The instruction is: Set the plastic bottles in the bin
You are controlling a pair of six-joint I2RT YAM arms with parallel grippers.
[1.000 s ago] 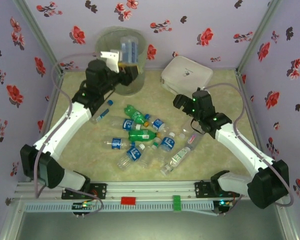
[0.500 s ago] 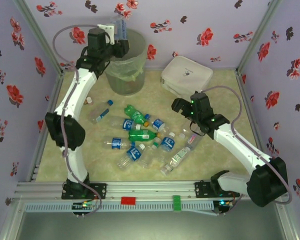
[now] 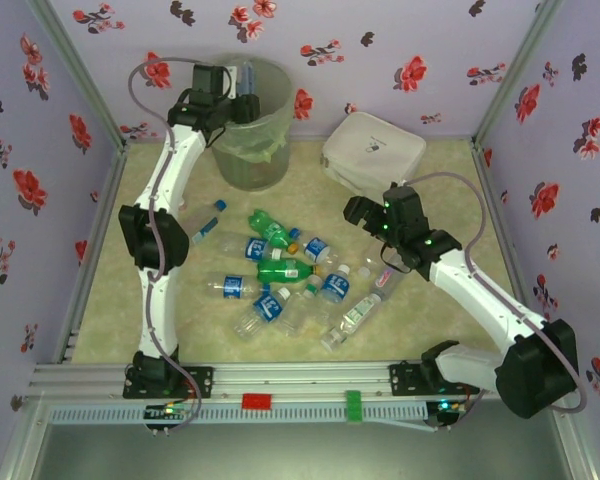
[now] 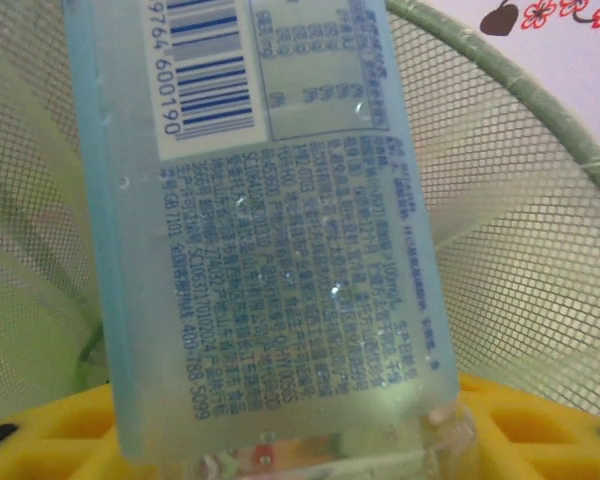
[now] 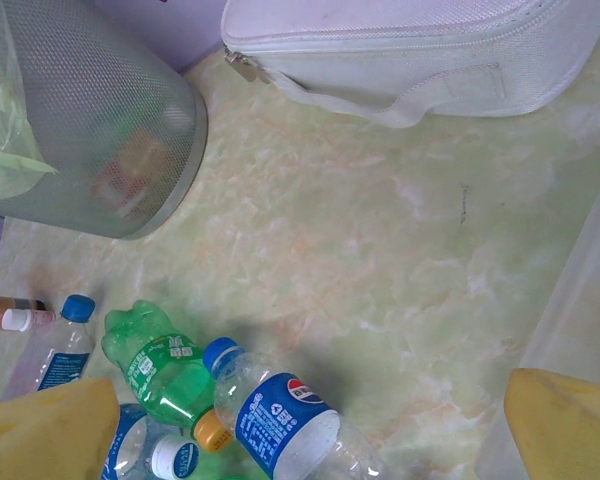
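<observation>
My left gripper (image 3: 242, 88) reaches over the near-left rim of the bin (image 3: 252, 140), shut on a clear plastic bottle (image 3: 250, 76) with a pale blue label. In the left wrist view that bottle (image 4: 260, 230) sits between the yellow fingers (image 4: 50, 435), with the bin's mesh and liner (image 4: 520, 230) behind it. Several plastic bottles (image 3: 280, 270), clear and green, lie scattered mid-floor. My right gripper (image 3: 365, 212) hovers open above their right side. Below it lie a blue-labelled bottle (image 5: 280, 420) and a green one (image 5: 165, 370).
A flat white zipped box (image 3: 373, 152) lies at the back right, close behind my right gripper. Flowered walls close in the back and both sides. The bin (image 5: 100, 120) stands against the back wall.
The left arm has stretched down and back, lowering the bottle over the bin's rim. The right arm has hardly moved.
</observation>
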